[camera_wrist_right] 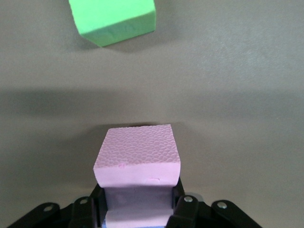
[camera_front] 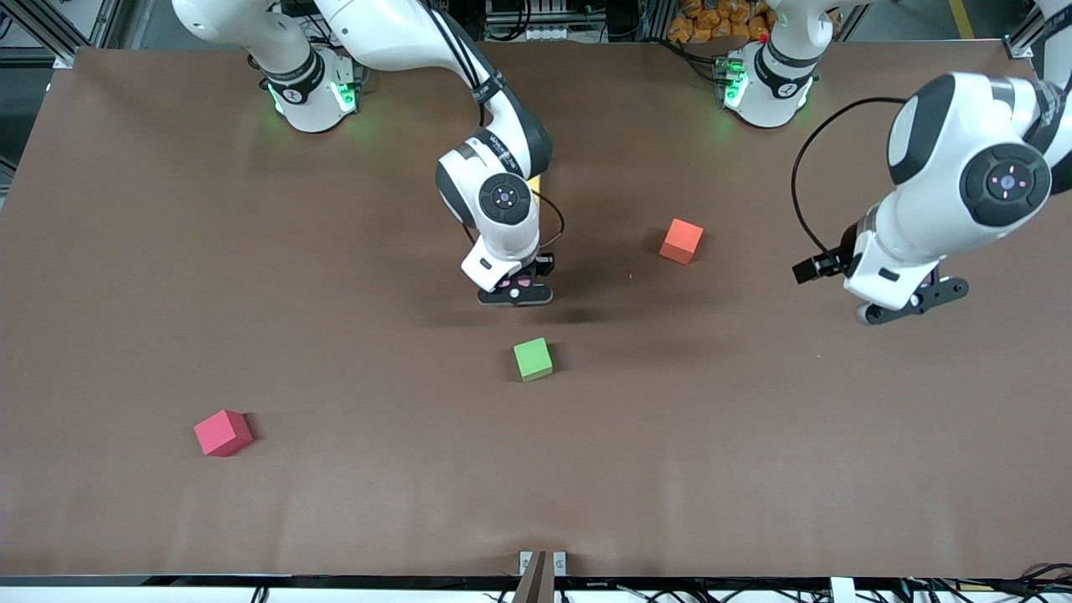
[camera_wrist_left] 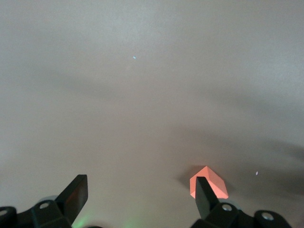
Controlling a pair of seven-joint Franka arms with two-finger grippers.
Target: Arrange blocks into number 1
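Note:
My right gripper (camera_front: 515,295) is down at the table's middle, shut on a pink block (camera_wrist_right: 137,147) that sits on or just above the brown surface. Close to the wrist, a second pink strip and a light blue strip (camera_wrist_right: 133,225) show beneath the held block. The green block (camera_front: 533,358) (camera_wrist_right: 114,19) lies a little nearer the front camera than this gripper. A yellow sliver (camera_front: 533,178) peeks out beside the right forearm. The purple block is hidden. The orange block (camera_front: 681,240) (camera_wrist_left: 209,183) and the red block (camera_front: 223,432) lie apart. My left gripper (camera_front: 913,303) (camera_wrist_left: 141,190) hangs open and holds nothing.
The brown table (camera_front: 167,251) stretches wide around the blocks. The right arm's elbow and forearm (camera_front: 502,126) lean over the middle. The left arm waits over its own end of the table. Both bases stand along the table's edge farthest from the front camera.

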